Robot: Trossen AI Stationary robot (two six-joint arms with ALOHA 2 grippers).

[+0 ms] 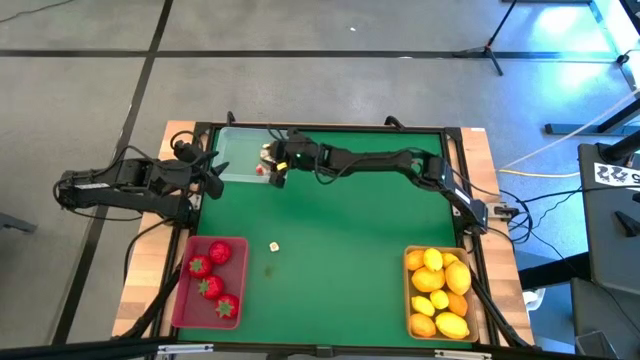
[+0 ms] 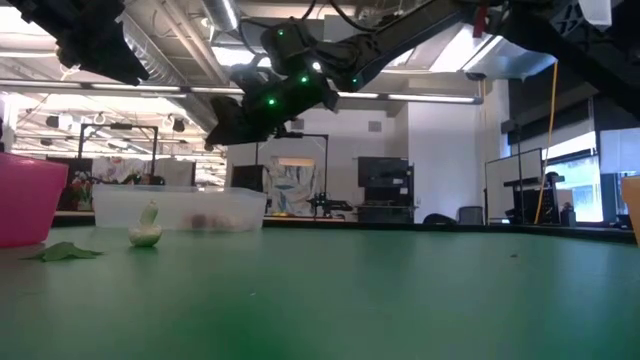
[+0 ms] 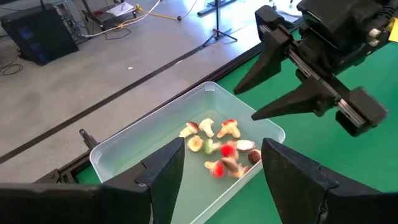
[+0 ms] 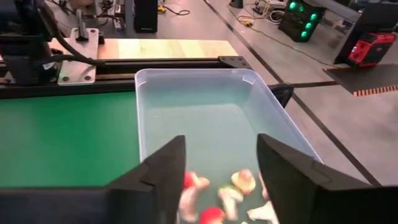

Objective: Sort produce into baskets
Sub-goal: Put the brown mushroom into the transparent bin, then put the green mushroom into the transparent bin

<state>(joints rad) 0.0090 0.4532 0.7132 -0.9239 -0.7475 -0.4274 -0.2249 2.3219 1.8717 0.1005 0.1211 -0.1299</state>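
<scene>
Clear plastic basket (image 1: 235, 157) at the table's far edge, white-and-red bits (image 3: 219, 147) inside, countable only from the wrist views. Right gripper (image 3: 258, 99) above it, fingers spread, empty. Left gripper (image 1: 213, 172) beside, spread too. No readable writing.

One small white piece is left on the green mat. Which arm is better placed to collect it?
Probably right: its open gripper hangs over the clear tray's edge; the left gripper sits outside.
</scene>
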